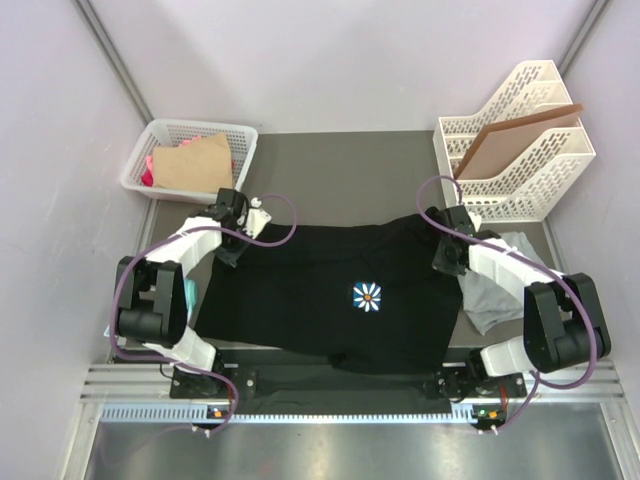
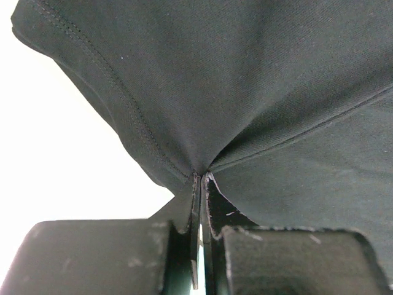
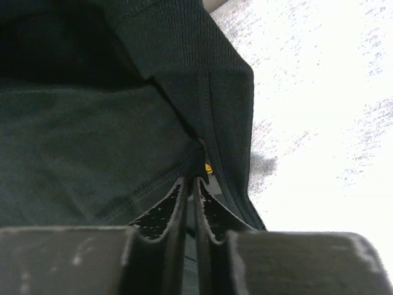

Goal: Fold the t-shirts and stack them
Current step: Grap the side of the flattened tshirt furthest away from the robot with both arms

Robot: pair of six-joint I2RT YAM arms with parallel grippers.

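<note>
Black t-shirt [image 1: 310,300] pinched by left hand [image 1: 231,255], right hand [image 1: 446,258]; one grey t-shirt [image 1: 487,305].

The whole dark grey bench [image 1: 340,165] is viewed steeply from above and behind the arm bases [image 1: 195,380], which lie along the bottom edge. Each wrist view is aimed along its own fingers, at the left gripper [image 2: 199,184] and the right gripper [image 3: 191,187]. Both are held very close to the large black cloth t-shirt [image 1: 300,300], shared by all three views, while the light grey cloth t-shirt [image 3: 319,92] is shared by the top and right wrist views only.
</note>
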